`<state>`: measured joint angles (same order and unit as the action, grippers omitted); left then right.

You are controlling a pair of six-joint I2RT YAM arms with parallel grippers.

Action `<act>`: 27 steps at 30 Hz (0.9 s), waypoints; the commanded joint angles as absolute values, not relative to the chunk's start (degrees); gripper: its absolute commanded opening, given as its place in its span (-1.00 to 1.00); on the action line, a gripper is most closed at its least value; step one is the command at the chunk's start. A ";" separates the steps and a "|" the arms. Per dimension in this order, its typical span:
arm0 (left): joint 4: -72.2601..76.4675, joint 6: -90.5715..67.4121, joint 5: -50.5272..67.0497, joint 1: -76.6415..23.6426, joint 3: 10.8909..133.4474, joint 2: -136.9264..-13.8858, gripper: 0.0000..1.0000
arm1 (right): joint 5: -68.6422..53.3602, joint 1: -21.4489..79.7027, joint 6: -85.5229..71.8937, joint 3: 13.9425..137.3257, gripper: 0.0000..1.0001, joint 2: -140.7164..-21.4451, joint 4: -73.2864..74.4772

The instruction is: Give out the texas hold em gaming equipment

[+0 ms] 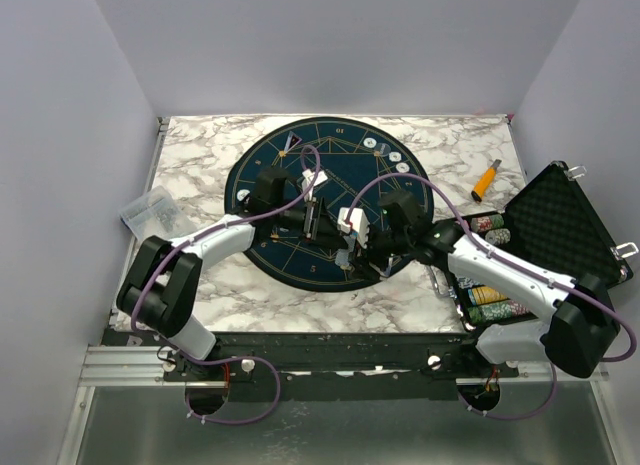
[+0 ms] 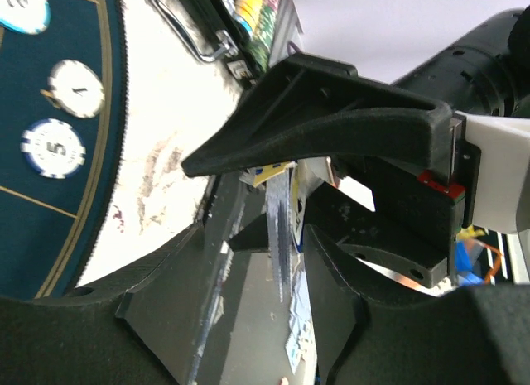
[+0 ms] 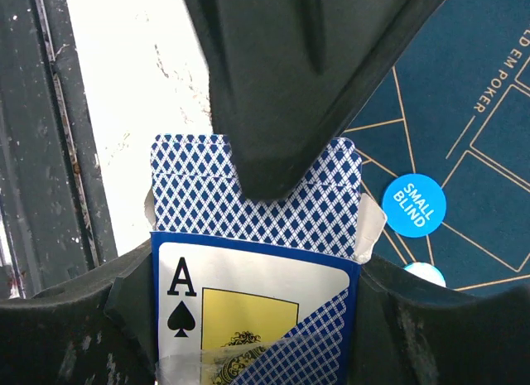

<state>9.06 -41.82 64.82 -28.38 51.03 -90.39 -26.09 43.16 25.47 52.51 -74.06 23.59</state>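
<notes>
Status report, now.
Right claw shut on card box. Left claw at its top, grip unclear. Chips out on mat.

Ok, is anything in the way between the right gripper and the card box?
No, nothing visible. The right gripper grips the card box over the blue mat, with the left gripper close by.

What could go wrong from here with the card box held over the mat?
1. The card box in the right gripper looks open at its flap, so cards might slide out and scatter.
2. The left gripper is crowded close to it above the mat; fingers could collide or bend the card edges.
3. The small blind disc lies near the box, so a drop could knock it.
</notes>
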 commanded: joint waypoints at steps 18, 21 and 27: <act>0.14 -31.11 59.80 -30.45 53.90 -90.11 -0.01 | -30.41 42.98 24.27 53.29 -0.99 -74.01 24.32; -4.06 -28.74 58.80 -30.10 54.45 -89.87 -0.15 | -30.30 42.92 24.19 53.24 -0.99 -73.50 24.82; -5.53 -27.35 58.73 -28.07 53.96 -88.19 -0.43 | -29.91 42.76 24.65 52.76 -0.99 -72.80 25.13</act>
<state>-1.93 -31.11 61.52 -29.80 53.52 -89.45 -28.71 43.03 24.03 52.23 -74.35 25.26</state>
